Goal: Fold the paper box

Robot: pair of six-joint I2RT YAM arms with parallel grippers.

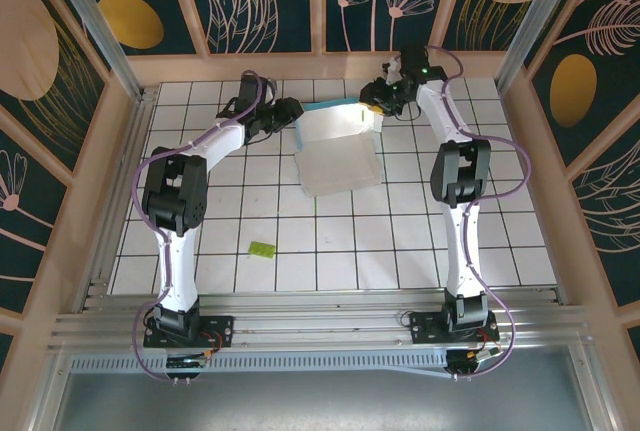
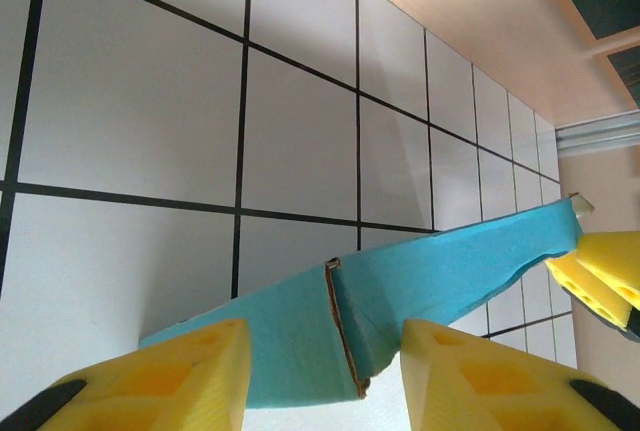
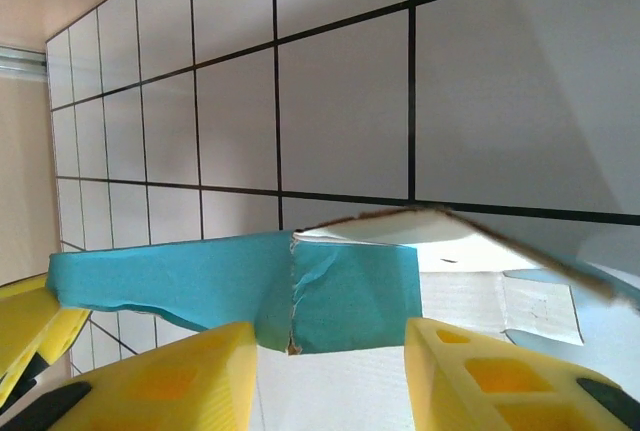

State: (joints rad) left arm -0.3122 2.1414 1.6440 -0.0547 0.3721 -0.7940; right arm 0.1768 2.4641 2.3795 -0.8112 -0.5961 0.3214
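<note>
The paper box (image 1: 340, 156) lies on the tiled table towards the back middle, white inside up, with a turquoise back wall standing. My left gripper (image 1: 291, 109) is at the box's back left corner. Its yellow fingers stand apart on either side of the turquoise corner seam (image 2: 345, 331); the left gripper (image 2: 325, 351) is open. My right gripper (image 1: 372, 99) is at the back right corner. It is open too (image 3: 328, 336), straddling a creased turquoise corner (image 3: 350, 291), with a white flap (image 3: 440, 226) raised above it.
A small lime-green piece (image 1: 263, 249) lies on the tiles in front of the left arm. A wooden wall (image 1: 320, 66) runs close behind the box. The tiles in front of the box are bare.
</note>
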